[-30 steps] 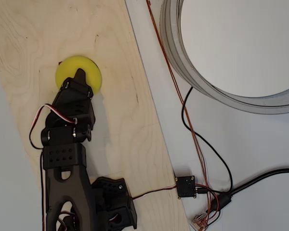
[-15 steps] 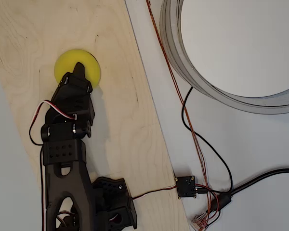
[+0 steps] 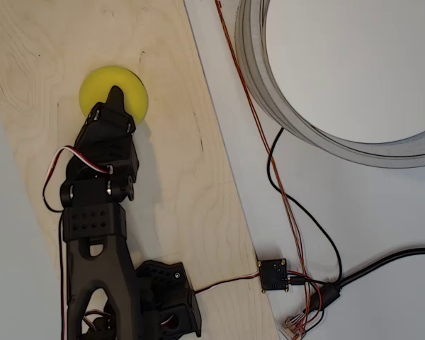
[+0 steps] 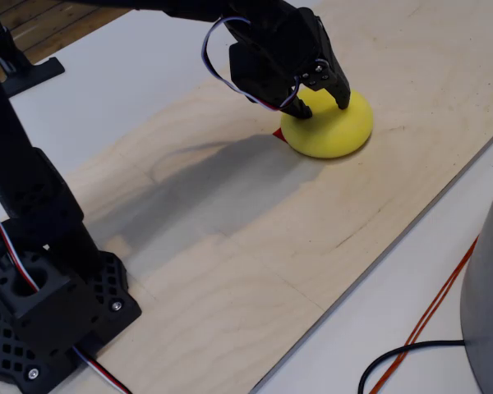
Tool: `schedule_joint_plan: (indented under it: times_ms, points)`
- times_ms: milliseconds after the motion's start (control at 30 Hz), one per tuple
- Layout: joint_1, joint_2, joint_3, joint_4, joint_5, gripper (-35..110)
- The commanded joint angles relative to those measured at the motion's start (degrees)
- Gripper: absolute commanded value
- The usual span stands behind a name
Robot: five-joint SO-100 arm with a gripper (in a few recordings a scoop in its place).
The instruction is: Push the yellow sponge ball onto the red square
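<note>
Your yellow sponge ball [image 3: 113, 92] sits on the wooden board [image 3: 177, 177] toward 11 o'clock in the overhead view. The fingers [image 4: 320, 100] press on its top from the 6 o'clock side; they are a little apart. In the fixed view, a sliver of the red square [image 4: 278, 134] peeks out at the ball's 9 o'clock edge, mostly covered.

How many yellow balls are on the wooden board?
1. The yellow sponge ball sits near the far end of the wooden board, right under the claw.
</note>
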Motion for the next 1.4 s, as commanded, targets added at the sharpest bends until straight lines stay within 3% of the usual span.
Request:
schedule_joint_plan:
  times_ms: [0, 900, 1133, 1367]
  points:
    - [0.0, 2.2, 0.9, -0.4, 0.9, 16]
    - [5.3, 11.0, 1.8, -0.7, -8.1, 17]
    - [8.8, 9.0, -1.1, -6.4, -18.0, 17]
    - [10.4, 5.5, -3.2, -8.1, -20.9, 17]
